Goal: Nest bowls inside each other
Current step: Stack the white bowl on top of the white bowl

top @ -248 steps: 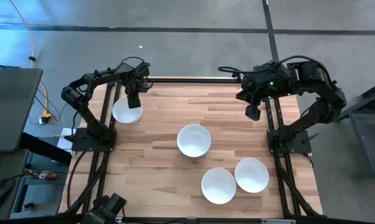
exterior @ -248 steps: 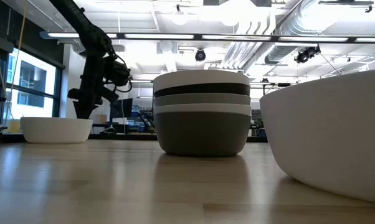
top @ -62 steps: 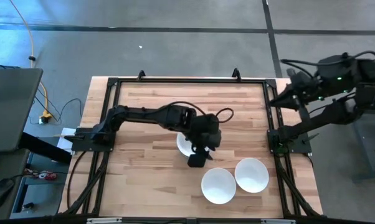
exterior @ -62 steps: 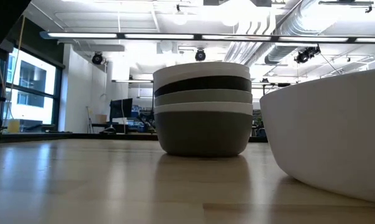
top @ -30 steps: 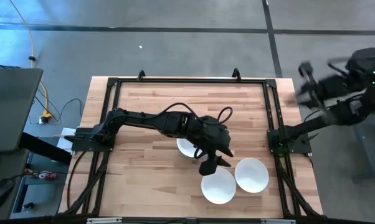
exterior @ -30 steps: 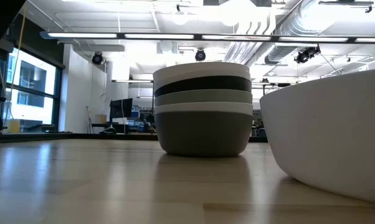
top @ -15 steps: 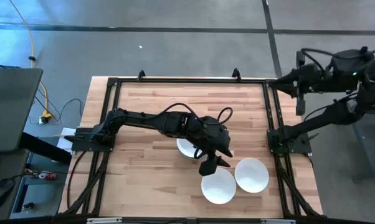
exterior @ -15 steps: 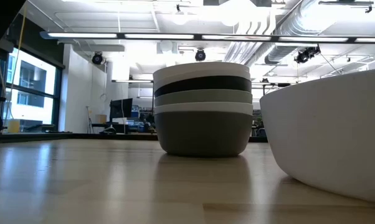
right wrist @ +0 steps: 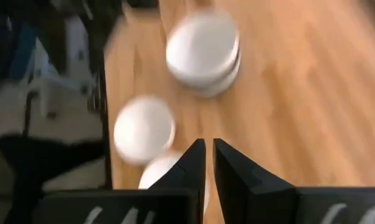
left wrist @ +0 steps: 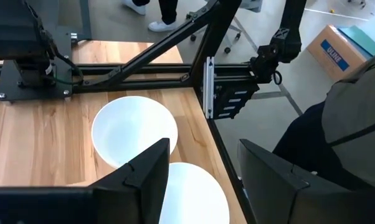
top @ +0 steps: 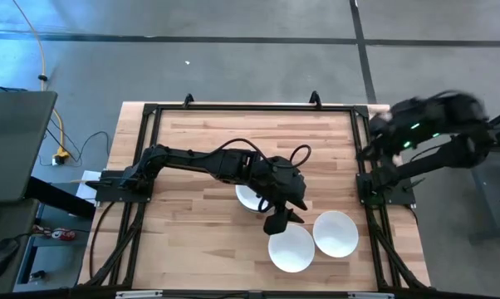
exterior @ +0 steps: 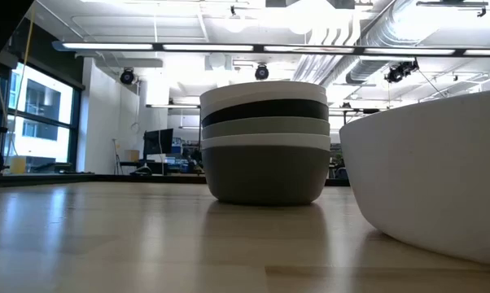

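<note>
**High view: left gripper spread above a loose white bowl**

High view shows the left gripper (top: 281, 223), fingers wide and holding nothing, over the near white bowl (top: 291, 247); a second white bowl (top: 335, 233) touches it; the nested stack (exterior: 264, 140) sits mid-table (top: 192, 224); the right gripper (right wrist: 205, 163), fingers nearly together and empty, hangs over the table's right side.
</note>
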Action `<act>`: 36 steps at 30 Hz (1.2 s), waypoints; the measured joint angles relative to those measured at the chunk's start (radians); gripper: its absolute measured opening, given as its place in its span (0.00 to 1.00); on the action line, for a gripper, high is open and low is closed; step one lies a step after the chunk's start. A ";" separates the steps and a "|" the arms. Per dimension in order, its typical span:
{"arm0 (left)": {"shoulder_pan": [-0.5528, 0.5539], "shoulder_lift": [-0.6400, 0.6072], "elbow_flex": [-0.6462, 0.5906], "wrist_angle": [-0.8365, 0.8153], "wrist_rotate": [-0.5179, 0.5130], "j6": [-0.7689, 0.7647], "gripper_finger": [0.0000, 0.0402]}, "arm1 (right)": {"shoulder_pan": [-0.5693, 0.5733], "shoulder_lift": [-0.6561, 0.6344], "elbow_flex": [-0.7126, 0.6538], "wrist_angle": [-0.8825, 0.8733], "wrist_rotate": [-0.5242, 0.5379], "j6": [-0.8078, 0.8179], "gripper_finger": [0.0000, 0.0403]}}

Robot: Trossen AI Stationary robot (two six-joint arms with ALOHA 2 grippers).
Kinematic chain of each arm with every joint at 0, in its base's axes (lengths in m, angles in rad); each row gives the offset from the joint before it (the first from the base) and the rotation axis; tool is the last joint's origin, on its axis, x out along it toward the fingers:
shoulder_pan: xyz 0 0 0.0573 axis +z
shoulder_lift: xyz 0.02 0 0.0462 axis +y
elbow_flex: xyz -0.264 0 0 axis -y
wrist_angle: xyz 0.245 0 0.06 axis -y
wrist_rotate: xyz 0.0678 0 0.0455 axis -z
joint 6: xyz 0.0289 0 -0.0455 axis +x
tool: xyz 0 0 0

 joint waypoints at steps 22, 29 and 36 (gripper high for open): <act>0.000 0.000 0.000 -0.022 0.000 0.016 0.44 | 0.003 -0.095 -0.640 0.198 -0.422 -0.109 0.07; 0.000 0.000 0.000 -0.023 0.000 0.018 0.44 | -0.008 -0.107 -0.640 0.246 -0.340 -0.089 0.07; 0.006 0.000 0.000 -0.022 0.000 0.027 0.44 | -0.071 -0.109 -0.640 0.188 -0.291 0.004 0.09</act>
